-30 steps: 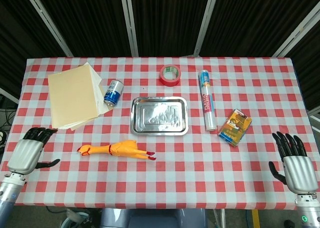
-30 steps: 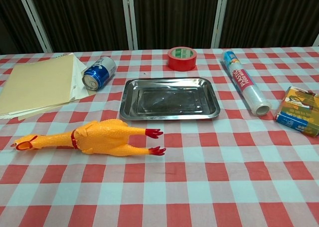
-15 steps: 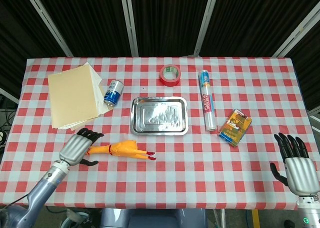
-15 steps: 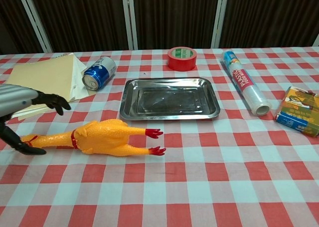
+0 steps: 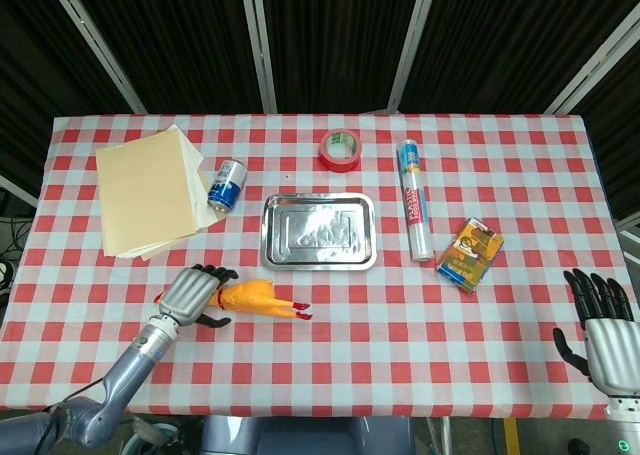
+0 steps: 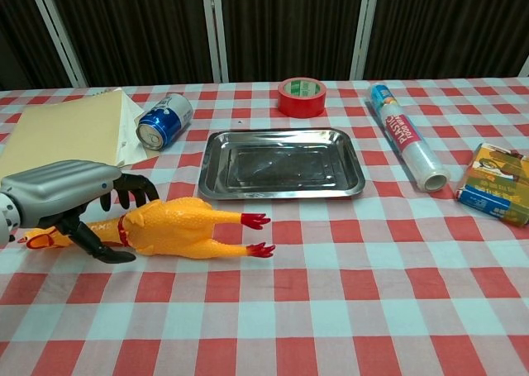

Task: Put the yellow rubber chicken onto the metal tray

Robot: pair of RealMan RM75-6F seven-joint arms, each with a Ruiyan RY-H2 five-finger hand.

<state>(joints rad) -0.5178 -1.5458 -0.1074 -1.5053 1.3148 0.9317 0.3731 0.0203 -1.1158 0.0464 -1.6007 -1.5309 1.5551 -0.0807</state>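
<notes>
The left hand hovers over the neck of the yellow rubber chicken, its dark fingers curled down on the far side and the thumb reaching under on the near side; whether it actually grips the toy or only brackets it cannot be told from either view. The chicken lies on its side on the checked tablecloth, head to the left and red feet pointing right, just near of the metal tray and apart from it. The tray sits at the middle of the table and holds nothing. Left of the tray, a blue can lies on its side next to a stack of tan sheets. Beyond the tray stands a red tape roll, and to the right a roll of plastic wrap lies lengthwise, with a small printed box further right. The right hand hovers at the near right corner, well apart from everything, fingers spread and holding nothing.
</notes>
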